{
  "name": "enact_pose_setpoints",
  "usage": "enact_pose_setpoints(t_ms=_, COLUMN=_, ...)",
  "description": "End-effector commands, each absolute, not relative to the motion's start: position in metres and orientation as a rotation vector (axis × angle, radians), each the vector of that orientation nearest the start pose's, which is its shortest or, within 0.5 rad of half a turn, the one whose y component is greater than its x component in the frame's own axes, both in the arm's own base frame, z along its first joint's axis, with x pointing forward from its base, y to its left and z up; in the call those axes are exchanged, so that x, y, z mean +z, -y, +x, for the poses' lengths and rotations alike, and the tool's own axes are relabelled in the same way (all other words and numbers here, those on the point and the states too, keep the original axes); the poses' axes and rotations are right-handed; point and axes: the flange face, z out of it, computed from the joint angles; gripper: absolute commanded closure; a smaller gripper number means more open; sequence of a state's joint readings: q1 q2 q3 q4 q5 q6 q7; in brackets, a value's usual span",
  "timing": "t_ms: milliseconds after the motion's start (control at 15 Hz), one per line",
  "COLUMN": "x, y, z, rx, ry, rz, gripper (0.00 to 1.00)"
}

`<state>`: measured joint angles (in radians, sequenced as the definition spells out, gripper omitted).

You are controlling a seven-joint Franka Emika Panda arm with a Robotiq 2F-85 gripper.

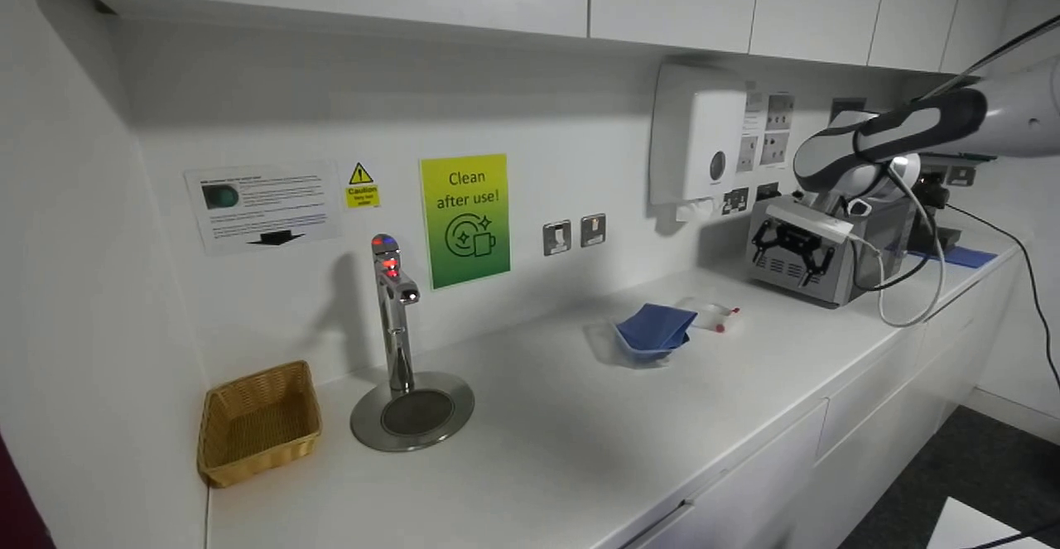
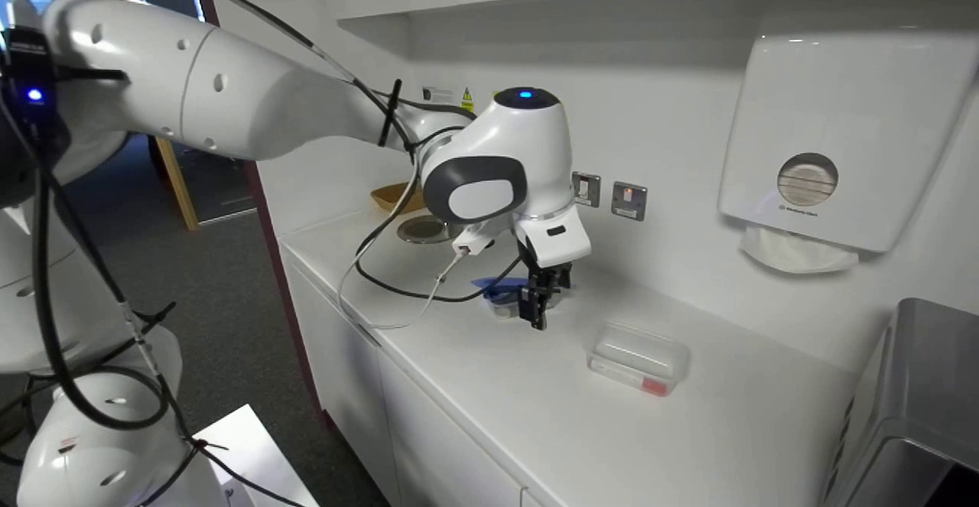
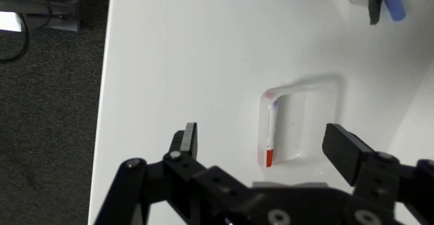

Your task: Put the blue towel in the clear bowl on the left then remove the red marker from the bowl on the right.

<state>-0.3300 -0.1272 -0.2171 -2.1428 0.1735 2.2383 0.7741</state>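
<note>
Wrist view: gripper (image 3: 260, 129) spread wide over white tabletop (image 3: 169, 65), dark carpet (image 3: 51, 116) past front edge; red marker (image 3: 272, 130) in rectangular bowl (image 3: 293, 126), nearer back edge. Both exterior views: blue towel (image 1: 652, 325) in clear bowl (image 2: 502, 310).

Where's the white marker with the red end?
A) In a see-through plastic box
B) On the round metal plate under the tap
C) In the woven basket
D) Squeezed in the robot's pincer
A: the wrist view shows the marker with the red end lying inside a see-through plastic box, along one of its walls.
</note>
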Motion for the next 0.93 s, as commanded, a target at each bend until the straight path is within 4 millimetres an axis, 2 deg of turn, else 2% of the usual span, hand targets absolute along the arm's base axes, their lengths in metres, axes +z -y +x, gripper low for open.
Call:
enact_pose_setpoints(t_ms=0, x=0.477, y=0.318, z=0.509, rx=-0.293, ry=-2.029, rz=-2.093, gripper=0.0)
enact_pose_setpoints(t_ms=333, x=0.466, y=0.355, z=0.558, rx=-0.319, ry=-2.104, rz=-2.029, gripper=0.0)
enact_pose_setpoints(t_ms=600, x=0.458, y=0.366, z=0.589, rx=-0.293, ry=-2.093, rz=-2.07, gripper=0.0)
enact_pose_setpoints(t_ms=800, x=0.451, y=0.368, z=0.607, rx=-0.232, ry=-2.079, rz=-2.117, gripper=0.14)
enact_pose_setpoints(t_ms=867, x=0.449, y=0.368, z=0.611, rx=-0.212, ry=-2.08, rz=-2.127, gripper=0.16)
